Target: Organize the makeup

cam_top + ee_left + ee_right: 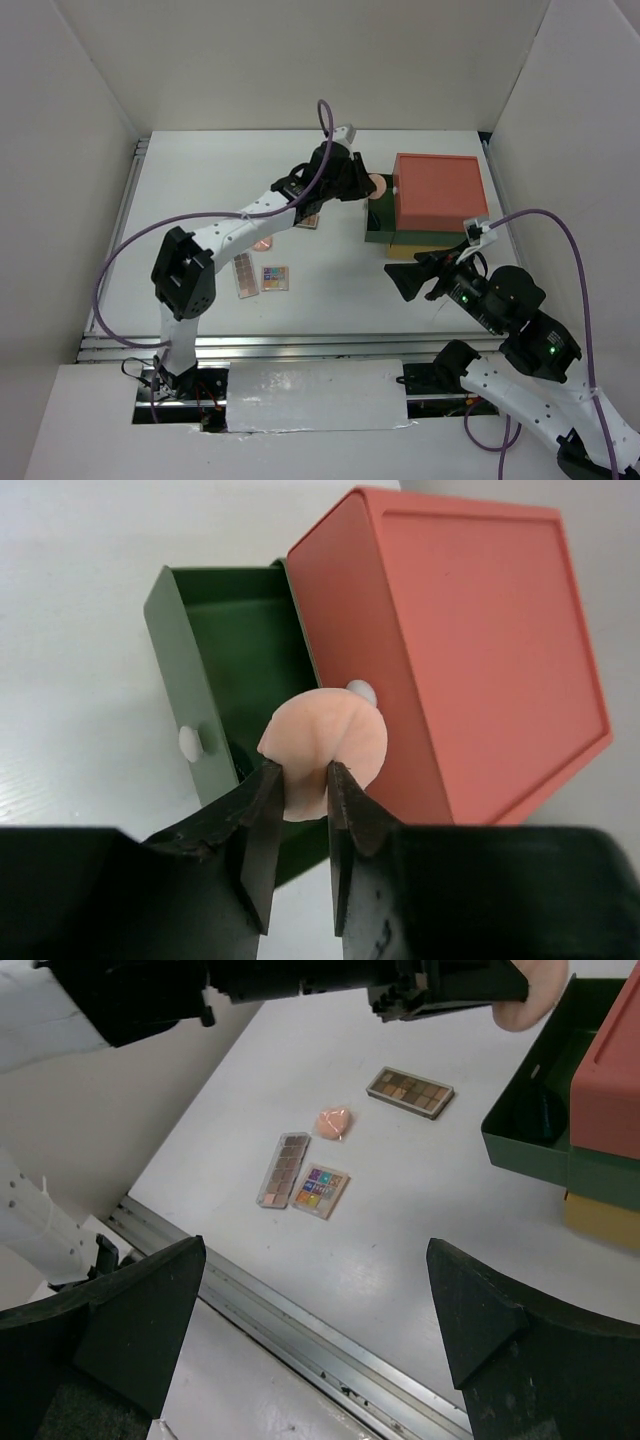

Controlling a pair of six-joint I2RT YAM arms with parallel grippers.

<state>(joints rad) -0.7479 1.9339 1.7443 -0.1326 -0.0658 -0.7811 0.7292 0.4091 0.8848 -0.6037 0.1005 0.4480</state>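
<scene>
Peach powder puff above rim of green drawer (176,650)

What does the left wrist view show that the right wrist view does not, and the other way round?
Only left wrist: the white knobs on the drawer fronts. Only right wrist: two long eyeshadow palettes, a square multicoloured palette and a peach powder puff lying on the table, the yellow drawer, the open right claw. Both: the left claw with a round peach powder puff between its fingers, above the open green drawer, beside the red box top.
</scene>
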